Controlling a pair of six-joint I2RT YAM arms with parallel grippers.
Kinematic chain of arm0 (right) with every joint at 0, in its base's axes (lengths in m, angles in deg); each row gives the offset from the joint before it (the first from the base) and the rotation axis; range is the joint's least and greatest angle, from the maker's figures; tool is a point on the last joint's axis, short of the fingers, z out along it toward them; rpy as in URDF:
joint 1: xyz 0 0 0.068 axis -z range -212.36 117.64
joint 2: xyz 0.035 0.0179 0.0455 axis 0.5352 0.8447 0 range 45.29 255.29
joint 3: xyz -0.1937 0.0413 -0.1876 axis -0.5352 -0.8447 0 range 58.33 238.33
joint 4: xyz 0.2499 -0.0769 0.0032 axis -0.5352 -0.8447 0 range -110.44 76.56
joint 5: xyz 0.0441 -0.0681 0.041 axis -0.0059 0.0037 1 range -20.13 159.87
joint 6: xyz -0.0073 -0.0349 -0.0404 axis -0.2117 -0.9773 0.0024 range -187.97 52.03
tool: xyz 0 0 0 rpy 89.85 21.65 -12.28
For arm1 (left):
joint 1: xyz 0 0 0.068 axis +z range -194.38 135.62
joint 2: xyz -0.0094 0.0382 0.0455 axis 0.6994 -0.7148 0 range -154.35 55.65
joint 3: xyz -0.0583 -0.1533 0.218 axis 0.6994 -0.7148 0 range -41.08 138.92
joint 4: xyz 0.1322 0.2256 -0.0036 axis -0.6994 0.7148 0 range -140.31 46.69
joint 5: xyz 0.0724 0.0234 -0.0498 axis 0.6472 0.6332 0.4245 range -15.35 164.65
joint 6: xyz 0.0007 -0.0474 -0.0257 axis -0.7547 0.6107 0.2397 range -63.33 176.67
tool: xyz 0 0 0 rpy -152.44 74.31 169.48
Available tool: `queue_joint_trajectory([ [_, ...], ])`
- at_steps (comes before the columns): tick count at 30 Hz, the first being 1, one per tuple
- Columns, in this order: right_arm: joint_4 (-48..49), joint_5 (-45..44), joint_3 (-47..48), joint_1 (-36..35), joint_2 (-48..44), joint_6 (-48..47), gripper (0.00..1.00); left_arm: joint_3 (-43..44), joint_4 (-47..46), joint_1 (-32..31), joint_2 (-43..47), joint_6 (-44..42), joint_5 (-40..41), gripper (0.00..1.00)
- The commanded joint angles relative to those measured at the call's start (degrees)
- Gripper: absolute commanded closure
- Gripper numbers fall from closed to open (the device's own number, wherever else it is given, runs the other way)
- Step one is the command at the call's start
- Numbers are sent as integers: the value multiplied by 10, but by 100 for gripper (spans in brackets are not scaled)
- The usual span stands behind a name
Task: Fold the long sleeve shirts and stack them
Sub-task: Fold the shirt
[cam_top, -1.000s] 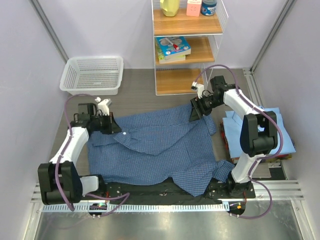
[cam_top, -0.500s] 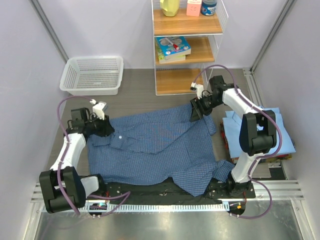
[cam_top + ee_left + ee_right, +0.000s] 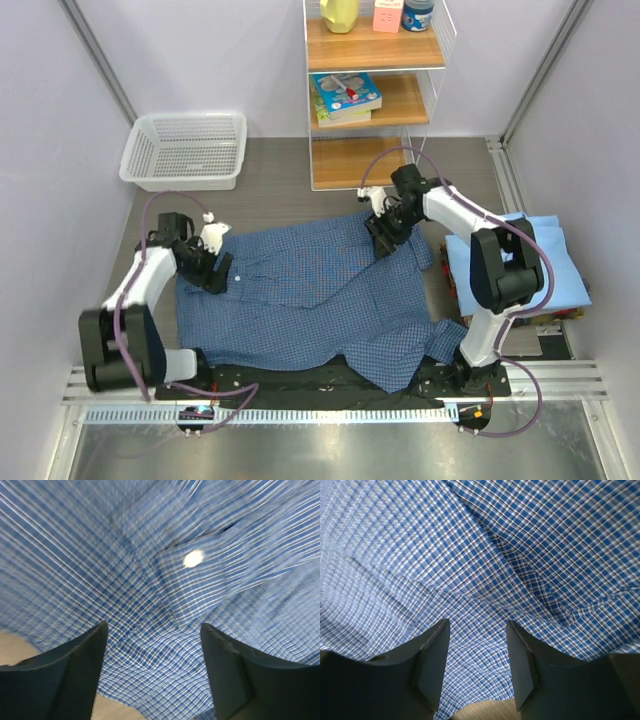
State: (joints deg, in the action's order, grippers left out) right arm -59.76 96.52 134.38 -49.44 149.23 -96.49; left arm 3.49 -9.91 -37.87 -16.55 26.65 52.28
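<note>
My left tool (image 3: 214,270) sits over the left edge of the dark blue checked shirt (image 3: 300,310), fingers apart and nothing pinched. A white button (image 3: 193,558) shows just beyond them. My right tool (image 3: 384,234) is over the shirt's far right part, fingers also apart, cloth below the gap. The shirt lies spread on the counter (image 3: 290,195) between my arms; the light blue shirt (image 3: 548,265) lies off to the right.
</note>
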Motion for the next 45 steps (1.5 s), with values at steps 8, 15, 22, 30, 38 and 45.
queue_joint_trajectory([
  [8,102,-101,42,19,129,62,48,197,9,1,-329,8,119,34],
  [15,106,-104,164,32,186,69,48,331,21,6,-405,5,62,31],
  [22,-66,29,93,35,-19,-70,32,290,188,9,-217,-162,-79,21],
  [30,-243,17,-158,17,-335,-408,23,122,341,9,4,-334,-109,19],
  [38,-215,-7,-254,-131,-395,-372,23,22,383,8,125,-383,-49,20],
  [45,-90,-46,-307,-215,-376,-291,26,14,388,8,152,-423,-14,25],
])
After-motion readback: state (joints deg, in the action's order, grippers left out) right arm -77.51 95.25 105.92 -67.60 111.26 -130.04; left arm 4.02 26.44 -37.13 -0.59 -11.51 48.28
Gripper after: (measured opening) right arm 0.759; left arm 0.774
